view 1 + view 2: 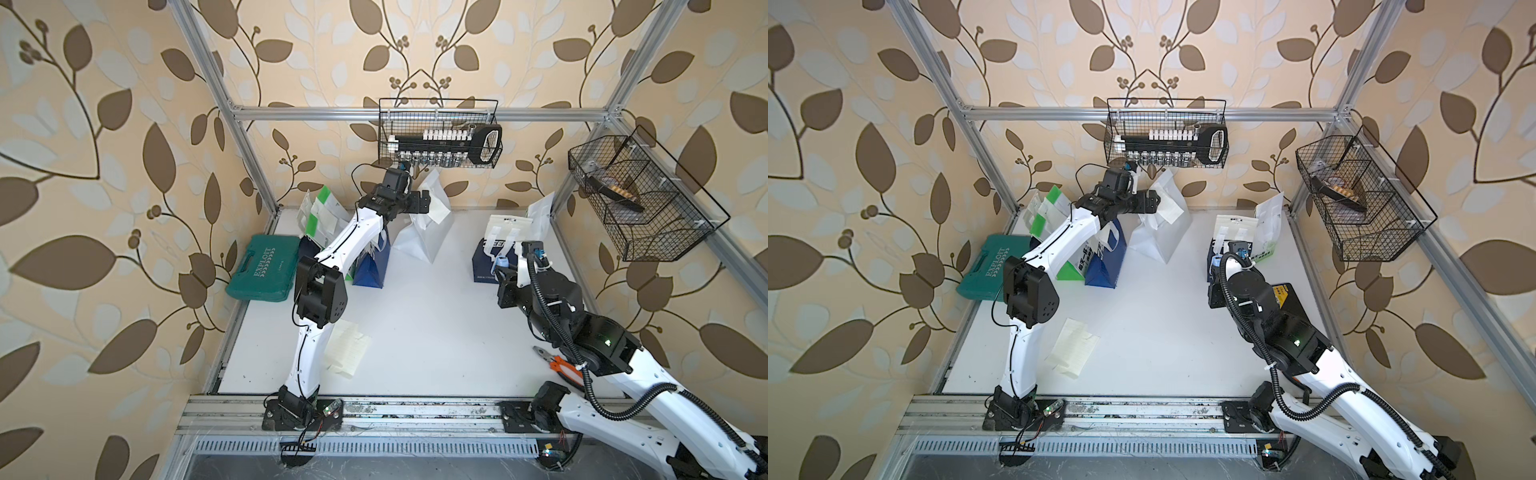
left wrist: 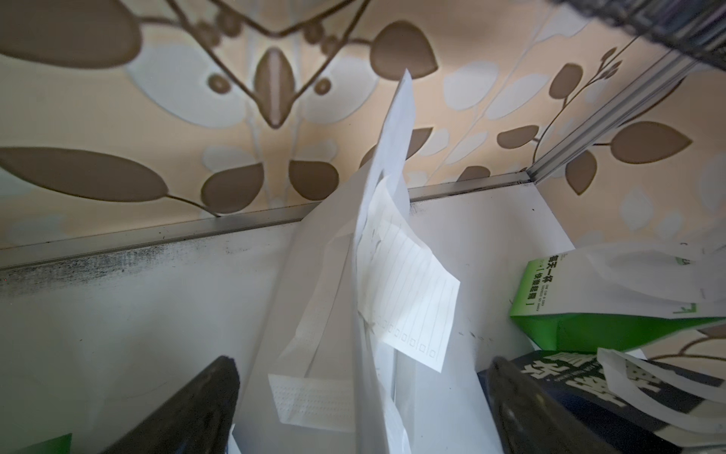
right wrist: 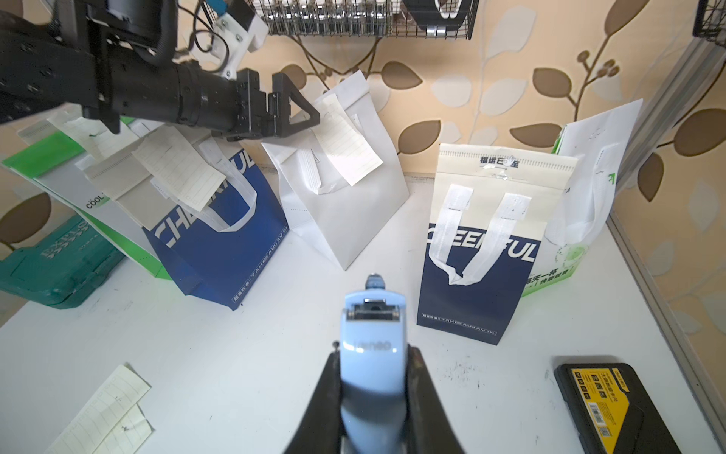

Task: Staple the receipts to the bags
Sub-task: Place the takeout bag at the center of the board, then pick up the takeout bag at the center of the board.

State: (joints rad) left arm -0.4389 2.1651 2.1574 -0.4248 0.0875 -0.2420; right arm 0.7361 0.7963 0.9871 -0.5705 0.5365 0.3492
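Two arms rise from the rail at the front of the white surface [image 1: 436, 332]. The left arm [image 1: 332, 249] bends sharply at its raised elbow, and its forearm stretches toward the back wall, ending roughly level beside the top of the plain white paper carrier bag [image 3: 353, 212]. The left tool [image 3: 298, 112] is released. In the left wrist view its two dark fingers [image 2: 196, 412] stand wide apart with the bag's upright top edge between them, and I cannot tell whether either one touches it. A pale cream lined paper receipt [image 3: 349, 145] hangs from that bag's folded top, down its face.

The right arm [image 1: 561, 299] is held raised and reaches forward over the right half of the surface. The right tool [image 3: 373, 361] is clenched on the light-blue oblong stapler [image 3: 373, 342], gripping its sides. The stapler's nose points toward the back wall, near the navy-and-white paper bag lettered in white [image 3: 479, 267] but apart from it.

Several loose cream receipts [image 1: 347, 349] lie overlapped on the surface near the left arm's base.
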